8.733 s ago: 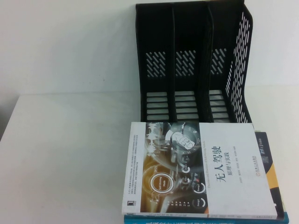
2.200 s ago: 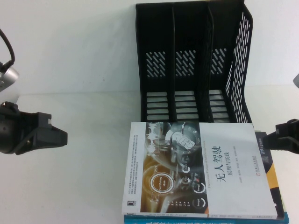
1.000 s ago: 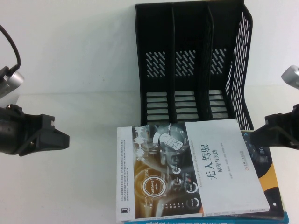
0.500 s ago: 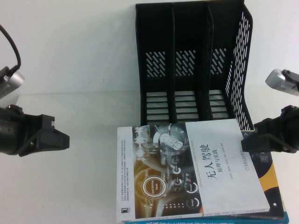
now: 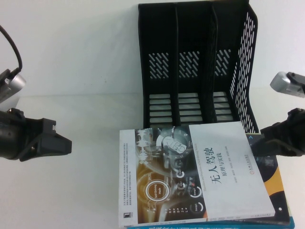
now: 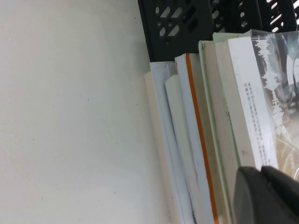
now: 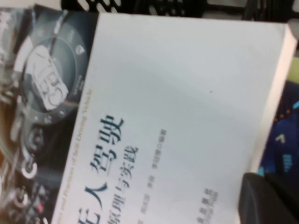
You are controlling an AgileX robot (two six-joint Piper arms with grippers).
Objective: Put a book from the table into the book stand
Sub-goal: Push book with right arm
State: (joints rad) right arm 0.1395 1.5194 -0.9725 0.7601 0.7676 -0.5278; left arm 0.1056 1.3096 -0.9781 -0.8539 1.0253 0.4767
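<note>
The book [image 5: 200, 171], white cover with a dark dashboard photo, lies flat on top of a stack on the table [image 5: 86, 191], just in front of the black three-slot book stand [image 5: 195, 67]. My right gripper [image 5: 254, 144] is shut and empty, at the book's right edge over the navy book. In the right wrist view the gripper [image 7: 261, 177] sits beside the white cover [image 7: 177, 93]. My left gripper [image 5: 66, 145] is shut and empty, well left of the book. In the left wrist view the gripper [image 6: 259, 170] faces the book's left edge [image 6: 252, 102].
A dark navy book [image 5: 271, 167] with an orange blob lies under the book, and a teal-edged book [image 5: 214, 225] below that. The left wrist view shows several stacked book edges [image 6: 196, 140]. All stand slots are empty. Bare tabletop lies to the left.
The book slid left on the stack, uncovering the navy book. My right gripper reached the book's right edge. The left gripper came into view and moved down.
</note>
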